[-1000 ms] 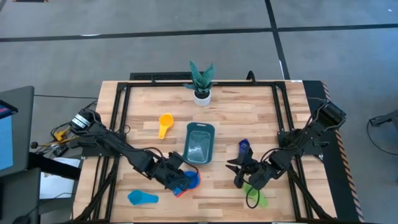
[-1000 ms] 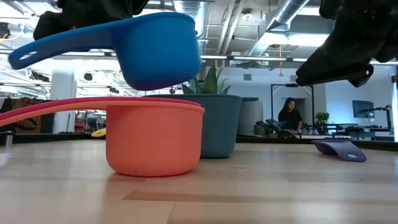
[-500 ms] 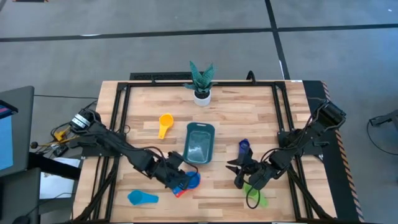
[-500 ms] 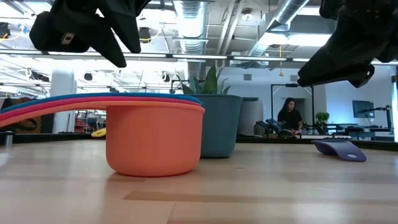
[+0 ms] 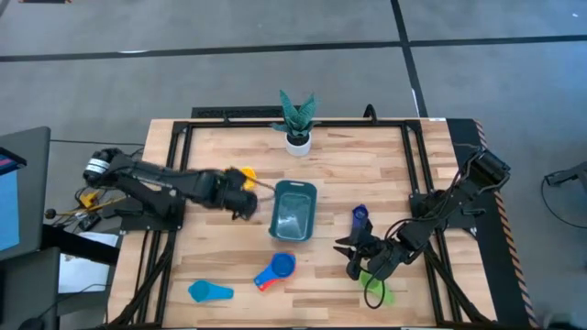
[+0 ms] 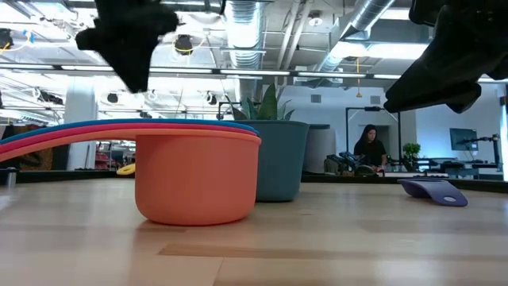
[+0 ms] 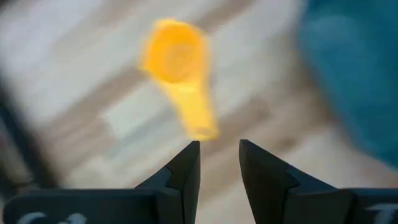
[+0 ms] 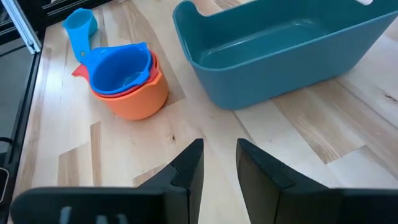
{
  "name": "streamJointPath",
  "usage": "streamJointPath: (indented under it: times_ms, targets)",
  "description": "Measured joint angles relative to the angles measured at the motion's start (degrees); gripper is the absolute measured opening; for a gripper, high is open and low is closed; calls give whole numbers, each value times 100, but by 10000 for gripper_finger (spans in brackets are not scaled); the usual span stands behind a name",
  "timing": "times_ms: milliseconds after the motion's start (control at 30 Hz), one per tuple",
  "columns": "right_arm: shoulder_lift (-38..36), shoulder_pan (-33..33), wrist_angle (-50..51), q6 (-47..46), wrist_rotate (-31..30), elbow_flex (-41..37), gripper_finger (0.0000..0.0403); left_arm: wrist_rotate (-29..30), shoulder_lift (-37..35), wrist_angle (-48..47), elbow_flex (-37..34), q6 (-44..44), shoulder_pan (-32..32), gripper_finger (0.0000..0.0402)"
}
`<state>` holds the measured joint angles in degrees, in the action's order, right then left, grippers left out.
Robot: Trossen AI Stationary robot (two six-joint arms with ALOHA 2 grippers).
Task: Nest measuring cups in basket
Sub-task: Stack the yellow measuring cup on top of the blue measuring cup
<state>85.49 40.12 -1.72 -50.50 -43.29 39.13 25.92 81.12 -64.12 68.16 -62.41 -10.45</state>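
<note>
The left gripper (image 5: 246, 203) hovers with its two fingers (image 7: 186, 171) slightly apart and nothing between them, and the yellow measuring cup (image 7: 177, 59) lies just ahead of it, handle end nearest the tips. The dark teal basket (image 5: 294, 212) stands just beyond the gripper on its far side, empty. Judging from this, the step in hand is picking up the yellow cup.

To do it well, the gripper should line its gap up with the flat handle, come down so both fingers straddle it, and close near the bowl end so the cup does not swing or tip when lifted.

The right gripper (image 5: 358, 260) waits well away on the other side of the basket, fingers a little apart and holding nothing, with the green cup (image 5: 378, 286) just beside it and the dark blue cup (image 5: 359, 216) near. The nested stack (image 8: 124, 78), blue in red in orange, sits on the table ahead of it, and the light blue cup (image 8: 81, 26) lies beyond that stack. No cup is in the basket yet.
</note>
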Motion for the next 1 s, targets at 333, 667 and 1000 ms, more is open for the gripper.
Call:
streamJointPath:
  times_ms: [333, 667, 1000]
  targets:
    - [0, 4, 4, -2, 17, 0, 119, -64, 13, 1442, -1124, 740, 2001, 100]
    - [0, 69, 146, -4, 111, 0, 119, -936, 13, 2583, -1893, 2687, 3679, 110]
    - [0, 57, 361, -48, 111, 0, 119, -1687, 50, 3477, -2078, 4347, 3896, 99]
